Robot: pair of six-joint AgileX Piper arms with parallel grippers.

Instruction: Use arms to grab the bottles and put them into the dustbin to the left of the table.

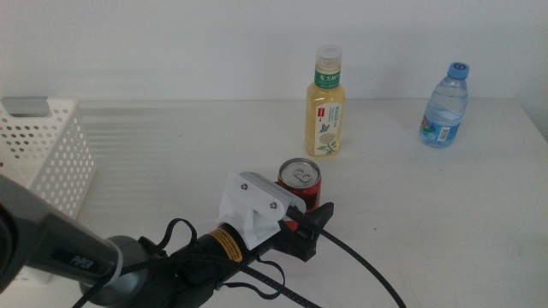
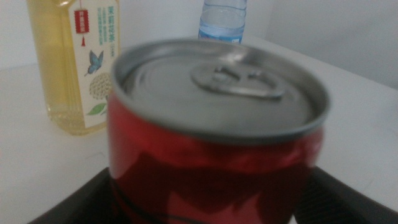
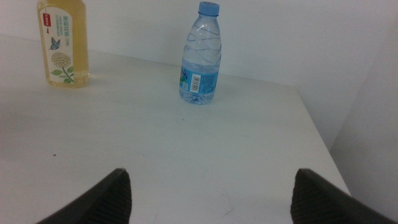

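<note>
Red can (image 1: 300, 182): upright on the table (image 1: 445, 222), near the middle, just in front of the yellow tea bottle; silver top with pull tab facing up.
Left tool (image 1: 310, 224): reaches in from the near left, its two dark jaws set apart on either side of the can's lower body; the left wrist view shows the can (image 2: 214, 137) filling the gap between them, though contact cannot be told.
Yellow tea bottle (image 1: 326, 106): upright, just behind the can, green label and pale cap.
Water bottle (image 1: 444, 106): upright at the far right, well apart from the can, blue cap.
Dustbin (image 1: 47, 150): white perforated basket at the left edge of the table, well apart from the can.
Right tool (image 3: 211, 196): seen only in its own wrist view, jaws wide apart over bare table, facing the water bottle (image 3: 201, 55) and tea bottle (image 3: 62, 42).
</note>
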